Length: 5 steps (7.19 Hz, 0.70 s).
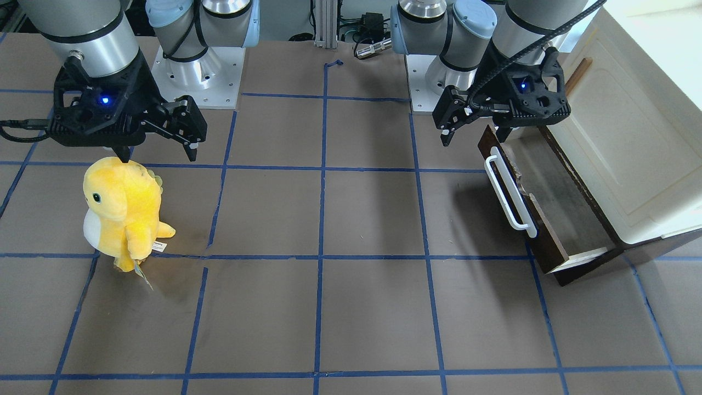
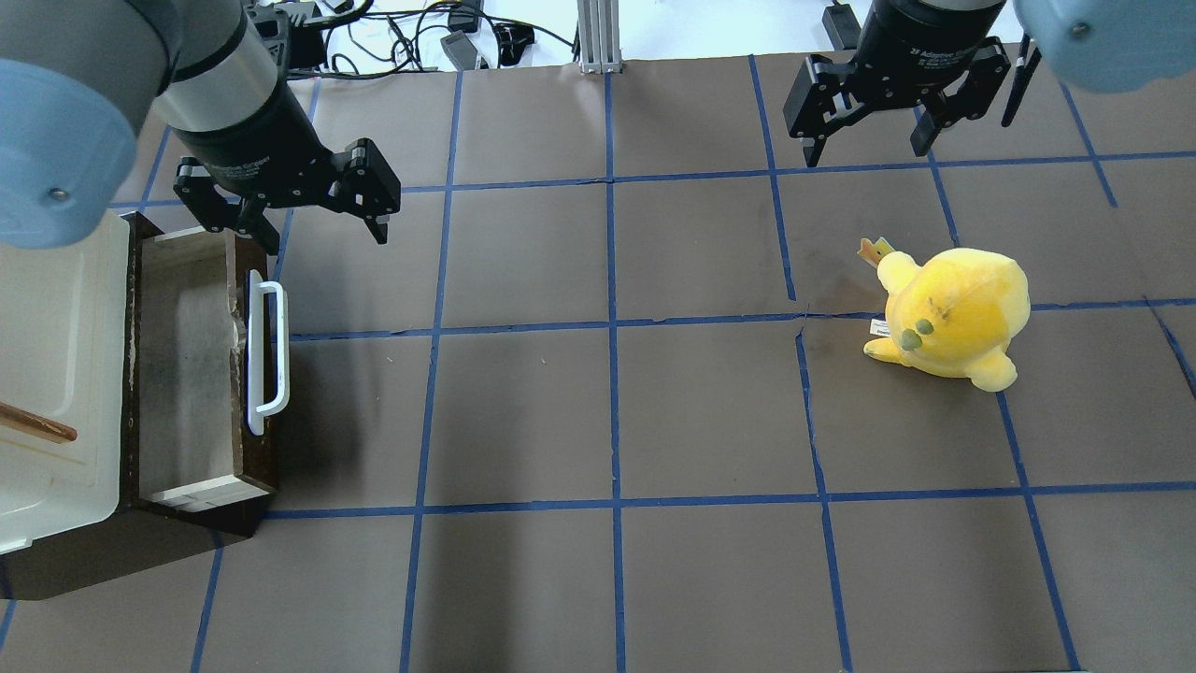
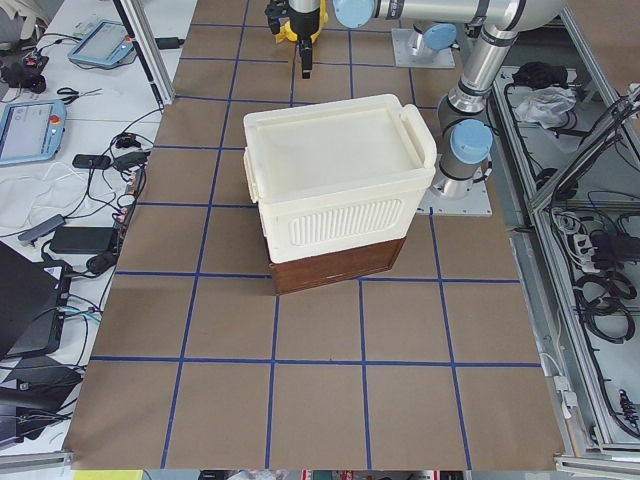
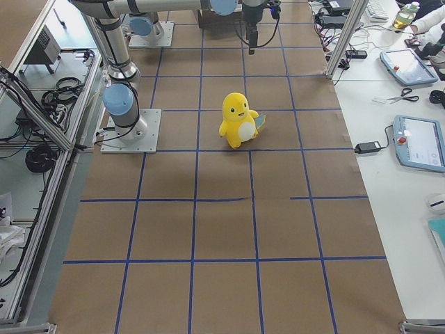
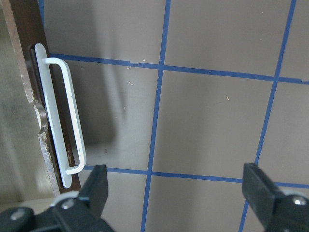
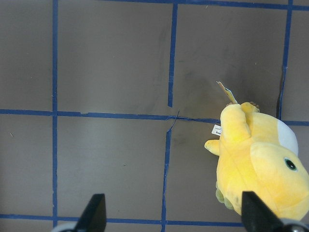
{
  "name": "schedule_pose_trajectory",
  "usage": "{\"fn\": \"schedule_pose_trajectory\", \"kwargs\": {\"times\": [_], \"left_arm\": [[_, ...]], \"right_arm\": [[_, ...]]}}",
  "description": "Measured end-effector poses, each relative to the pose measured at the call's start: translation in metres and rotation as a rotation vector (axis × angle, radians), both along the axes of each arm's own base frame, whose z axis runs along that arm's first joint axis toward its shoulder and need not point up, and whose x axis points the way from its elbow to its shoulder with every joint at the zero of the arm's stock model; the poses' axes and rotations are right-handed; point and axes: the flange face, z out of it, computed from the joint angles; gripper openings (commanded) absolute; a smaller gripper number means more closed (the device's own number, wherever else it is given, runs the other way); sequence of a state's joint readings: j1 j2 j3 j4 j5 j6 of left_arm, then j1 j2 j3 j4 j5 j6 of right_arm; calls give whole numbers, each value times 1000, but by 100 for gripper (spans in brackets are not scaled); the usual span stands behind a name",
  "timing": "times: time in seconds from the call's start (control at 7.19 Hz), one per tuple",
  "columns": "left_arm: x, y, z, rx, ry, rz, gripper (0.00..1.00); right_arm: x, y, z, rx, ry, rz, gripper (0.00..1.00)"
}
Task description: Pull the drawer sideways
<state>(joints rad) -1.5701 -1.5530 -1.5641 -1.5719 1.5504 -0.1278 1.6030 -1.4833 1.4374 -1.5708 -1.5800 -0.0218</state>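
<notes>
The dark brown drawer (image 2: 182, 374) stands pulled out from under a cream-white cabinet (image 2: 47, 355) at the table's left side. Its pale inside is empty. Its long white bar handle (image 2: 266, 350) faces the table's middle and also shows in the front view (image 1: 510, 192) and the left wrist view (image 5: 63, 121). My left gripper (image 2: 327, 238) is open and empty. It hovers above the far end of the drawer front and does not touch the handle. My right gripper (image 2: 864, 154) is open and empty, high over the far right of the table.
A yellow plush toy (image 2: 953, 313) stands on the right half of the table, nearer than my right gripper; it also shows in the right wrist view (image 6: 260, 164). The cabinet (image 1: 620, 137) has a small brown handle (image 2: 37, 425). Blue tape lines grid the brown table.
</notes>
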Motion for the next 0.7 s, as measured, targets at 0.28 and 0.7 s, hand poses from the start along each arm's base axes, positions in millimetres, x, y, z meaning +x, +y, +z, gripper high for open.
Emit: {"fn": "schedule_pose_trajectory", "kwargs": {"times": [0.28,0.7], "left_arm": [[1,1,1,5,4,4,100],[1,4,-1,17,0,2,100]], "right_arm": [[0,0,0,0,0,0,100],[0,0,0,0,0,0,100]]}}
